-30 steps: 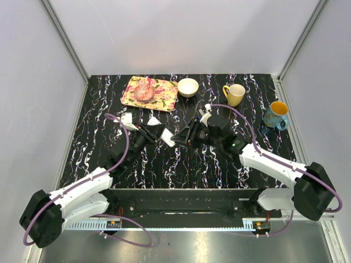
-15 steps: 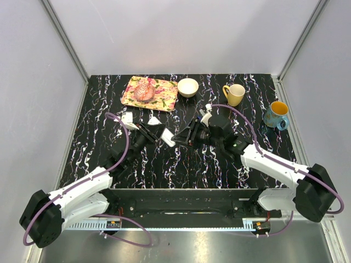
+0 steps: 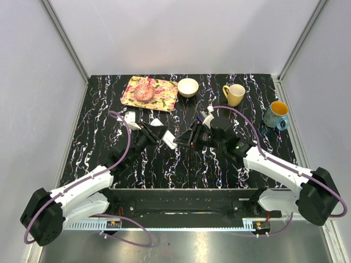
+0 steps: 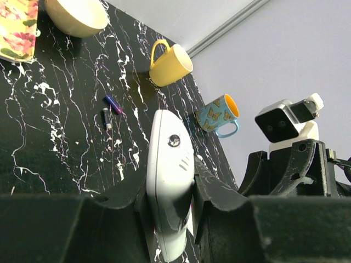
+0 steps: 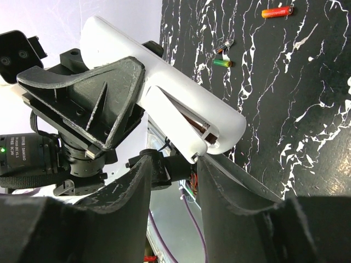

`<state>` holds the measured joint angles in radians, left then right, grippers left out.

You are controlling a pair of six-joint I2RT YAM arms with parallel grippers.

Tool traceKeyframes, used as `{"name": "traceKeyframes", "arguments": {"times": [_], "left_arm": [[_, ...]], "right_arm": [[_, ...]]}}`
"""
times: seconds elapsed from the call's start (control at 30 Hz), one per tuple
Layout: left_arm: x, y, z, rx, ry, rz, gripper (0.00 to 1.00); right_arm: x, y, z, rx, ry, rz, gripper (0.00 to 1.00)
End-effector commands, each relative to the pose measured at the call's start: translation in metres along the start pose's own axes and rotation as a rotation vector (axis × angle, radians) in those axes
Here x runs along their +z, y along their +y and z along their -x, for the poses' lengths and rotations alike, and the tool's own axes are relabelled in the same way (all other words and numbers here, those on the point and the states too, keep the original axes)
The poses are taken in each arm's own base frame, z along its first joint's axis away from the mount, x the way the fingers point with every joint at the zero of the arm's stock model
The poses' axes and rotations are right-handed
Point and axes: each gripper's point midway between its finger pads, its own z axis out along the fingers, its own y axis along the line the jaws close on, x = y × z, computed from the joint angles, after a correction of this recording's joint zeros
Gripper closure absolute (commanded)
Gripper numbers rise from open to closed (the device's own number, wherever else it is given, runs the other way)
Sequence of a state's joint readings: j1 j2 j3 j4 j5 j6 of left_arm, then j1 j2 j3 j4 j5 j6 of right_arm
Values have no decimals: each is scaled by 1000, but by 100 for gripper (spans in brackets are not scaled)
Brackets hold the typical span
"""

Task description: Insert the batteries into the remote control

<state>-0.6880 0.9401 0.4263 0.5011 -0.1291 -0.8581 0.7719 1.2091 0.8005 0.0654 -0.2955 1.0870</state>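
Note:
My left gripper (image 3: 160, 135) is shut on the white remote control (image 3: 168, 139) and holds it tilted above the table. In the left wrist view the remote (image 4: 169, 175) is clamped between the jaws. In the right wrist view the remote (image 5: 164, 90) shows a recessed slot with reddish marks, and a white flap (image 5: 174, 127) stands off beside it. My right gripper (image 5: 184, 181) is open, with one fingertip (image 5: 216, 164) at the remote's end. Batteries lie on the table: orange (image 5: 277, 11), green (image 5: 222, 63), blue-purple (image 4: 113, 104) and a dark one (image 4: 106, 118).
A flowered tray (image 3: 163, 98) with a pink object, a cream bowl (image 3: 188, 87), a yellow mug (image 3: 234, 94) and a blue butterfly mug (image 3: 276, 114) stand along the back. A small white piece (image 3: 156, 123) on the left gripper is its camera mount.
Both arms have shifted only slightly. The left gripper still holds the remote, and the right gripper stays open at its end.

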Motion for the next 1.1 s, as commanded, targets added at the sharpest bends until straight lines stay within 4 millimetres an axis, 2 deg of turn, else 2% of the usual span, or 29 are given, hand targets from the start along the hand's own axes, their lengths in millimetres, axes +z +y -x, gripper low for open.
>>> {"name": "traceKeyframes", "arguments": {"times": [0.0, 0.37, 0.57, 0.7, 0.9, 1.03, 1.07], "left_arm": [[3, -35, 9, -35, 17, -98, 100], [3, -39, 8, -65, 46, -111, 100], [6, -29, 7, -30, 53, -72, 100], [8, -19, 5, 7, 63, -35, 100], [14, -13, -5, 9, 91, -27, 100], [23, -8, -13, 5, 112, -20, 100], [28, -1, -19, 6, 126, -4, 100]], "right_arm": [[-7, 17, 9, -40, -52, 61, 55], [-8, 9, 8, -42, -56, 30, 55], [-13, 13, 10, -56, -71, 31, 55], [-15, 7, 13, -61, -82, 16, 55], [-10, -6, 14, -51, -81, -12, 55], [-4, -26, 17, -40, -87, -43, 55], [-3, -32, 21, -35, -99, -54, 55]]}}
